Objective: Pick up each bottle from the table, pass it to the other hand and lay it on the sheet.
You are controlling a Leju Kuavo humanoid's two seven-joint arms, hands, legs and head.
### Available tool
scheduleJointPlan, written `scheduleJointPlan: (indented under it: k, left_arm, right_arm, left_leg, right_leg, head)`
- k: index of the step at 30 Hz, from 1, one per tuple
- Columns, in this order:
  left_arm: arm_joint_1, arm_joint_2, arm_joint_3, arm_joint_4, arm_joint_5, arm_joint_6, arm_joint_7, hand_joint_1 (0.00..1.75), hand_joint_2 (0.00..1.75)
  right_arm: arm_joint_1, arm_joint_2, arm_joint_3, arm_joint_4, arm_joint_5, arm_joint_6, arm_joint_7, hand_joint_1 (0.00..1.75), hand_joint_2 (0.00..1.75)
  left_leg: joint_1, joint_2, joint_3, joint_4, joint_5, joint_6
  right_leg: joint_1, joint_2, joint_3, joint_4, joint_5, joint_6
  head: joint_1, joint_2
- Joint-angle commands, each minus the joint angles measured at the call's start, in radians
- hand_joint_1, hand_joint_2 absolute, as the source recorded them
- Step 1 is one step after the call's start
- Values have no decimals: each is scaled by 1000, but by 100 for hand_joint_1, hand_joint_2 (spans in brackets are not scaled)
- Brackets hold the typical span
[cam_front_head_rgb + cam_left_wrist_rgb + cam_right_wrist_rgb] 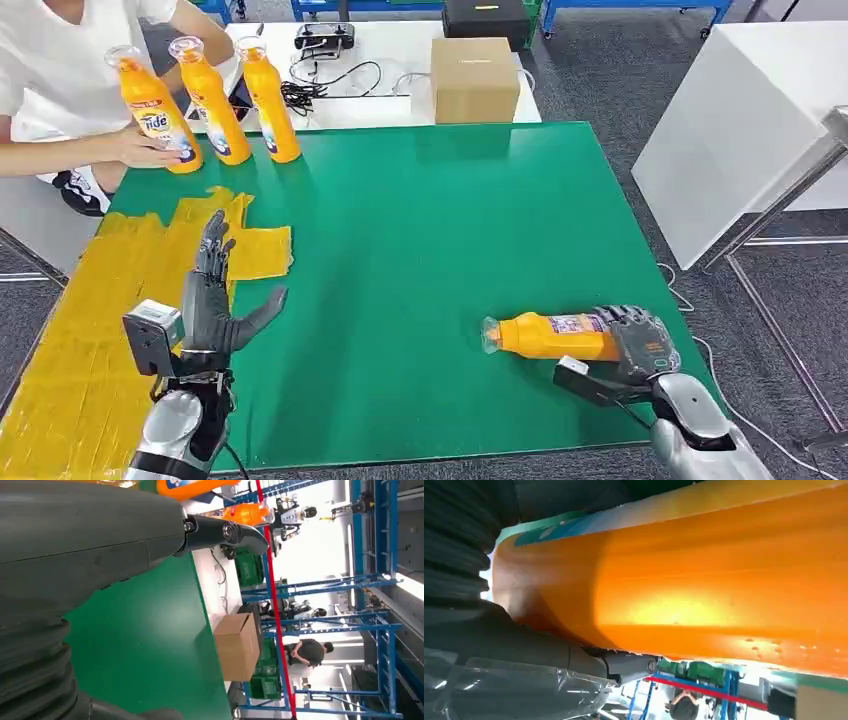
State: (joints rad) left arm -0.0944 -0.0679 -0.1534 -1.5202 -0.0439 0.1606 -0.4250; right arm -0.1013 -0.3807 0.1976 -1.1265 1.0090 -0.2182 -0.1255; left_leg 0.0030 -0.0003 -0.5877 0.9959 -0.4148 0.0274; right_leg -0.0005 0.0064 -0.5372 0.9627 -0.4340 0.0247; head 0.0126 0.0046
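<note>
An orange bottle (555, 335) lies on its side on the green table (450, 230) at the front right, cap pointing left. My right hand (638, 340) grips its base end; in the right wrist view the bottle (704, 580) is pressed close against the hand (499, 635). My left hand (215, 295) stands open above the table's front left, fingers spread, at the edge of the yellow sheet (90, 330); the left wrist view shows its fingers (225, 532) holding nothing. Three more orange bottles (207, 100) stand upright at the far left corner.
A person at the far left has a hand (140, 148) on the leftmost standing bottle. Behind the green table a white table (400, 95) carries a cardboard box (475, 78) and cables. A white panel (740, 120) stands to the right.
</note>
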Motion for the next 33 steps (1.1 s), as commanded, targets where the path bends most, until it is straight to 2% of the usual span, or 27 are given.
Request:
scheduleJointPlan:
  k: [1, 4, 5, 11, 14, 19, 20, 23, 25, 27, 29, 33]
  left_arm:
    - [19, -8, -36, 12, 46, -78, 34, 0, 175]
    - [25, -8, -42, 10, 51, -83, 34, 0, 175]
    - [24, 1, -58, 7, 64, -113, 35, 0, 175]
    - [-2, 5, -161, 15, 124, -254, 79, 0, 175]
    - [-40, 10, -208, 55, 179, -329, 98, 0, 175]
    - [-54, 10, -215, 69, 185, -330, 98, 0, 175]
    - [-67, 10, -227, 82, 198, -345, 107, 0, 175]
    - [-110, -2, -259, 127, 214, -352, 121, 0, 175]
    - [-127, -5, -273, 143, 222, -348, 122, 0, 175]
    - [-139, -2, -288, 151, 229, -343, 122, 0, 175]
    - [-148, -3, -292, 153, 233, -326, 120, 0, 175]
    - [-163, 1, -291, 158, 218, -265, 112, 0, 175]
  right_arm:
    - [-8, 252, -176, -44, -241, -112, -96, 175, 175]
    - [-12, 263, -181, -65, -256, -105, -90, 175, 175]
    - [-14, 304, -232, -87, -363, -118, -137, 175, 175]
    - [-37, 409, -260, -148, -471, -187, -194, 175, 175]
    - [-75, 459, -230, -132, -583, -144, -244, 175, 175]
    - [-90, 462, -209, -113, -597, -150, -247, 175, 175]
    - [-100, 479, -200, -109, -665, -104, -271, 175, 175]
    - [-139, 531, -139, -67, -768, -19, -291, 175, 175]
    - [-151, 544, -105, -46, -794, -22, -297, 175, 175]
    - [-159, 560, -61, -30, -870, 50, -303, 175, 175]
    - [-164, 585, 24, 1, -893, 113, -303, 175, 175]
    - [-170, 620, 191, 67, -904, 155, -305, 175, 175]
  left_leg:
    - [1, 0, 2, -2, -1, -2]
    - [1, 0, -1, -1, -1, -2]
    - [1, 1, -1, -1, -2, -2]
    - [1, -1, -5, 0, 0, -2]
    - [1, -1, -5, 0, -1, -2]
    - [1, -2, -5, -1, 0, -2]
    - [0, -3, -6, -1, 0, -2]
    - [1, -1, -5, 0, 0, -3]
    - [1, -1, -6, 0, 1, -3]
    - [1, 0, -5, -1, 0, -3]
    - [1, -1, -5, -1, 0, -3]
    - [2, 2, -4, -1, 0, -4]
  right_leg:
    - [1, 0, 2, -2, -1, 0]
    - [1, 2, -1, 0, -1, 0]
    - [1, 2, 0, 0, -1, 0]
    - [1, 0, -4, 0, -1, 0]
    - [1, 0, -3, 1, -1, 0]
    - [1, -1, -3, 0, -1, 0]
    - [0, -2, -4, 0, -1, 0]
    - [1, -1, -4, 0, -1, 0]
    - [1, 1, -5, 1, 0, 0]
    - [1, 1, -4, 0, 0, 0]
    - [1, 0, -4, 0, -1, 0]
    - [2, 3, -3, 0, -1, -1]
  head:
    - [1, 0]
    - [0, 0]
    - [0, 0]
    - [1, 0]
    - [1, 0]
    - [0, 0]
    - [1, 0]
    - [0, 0]
    - [1, 0]
    - [1, 0]
    - [1, 0]
    - [1, 0]
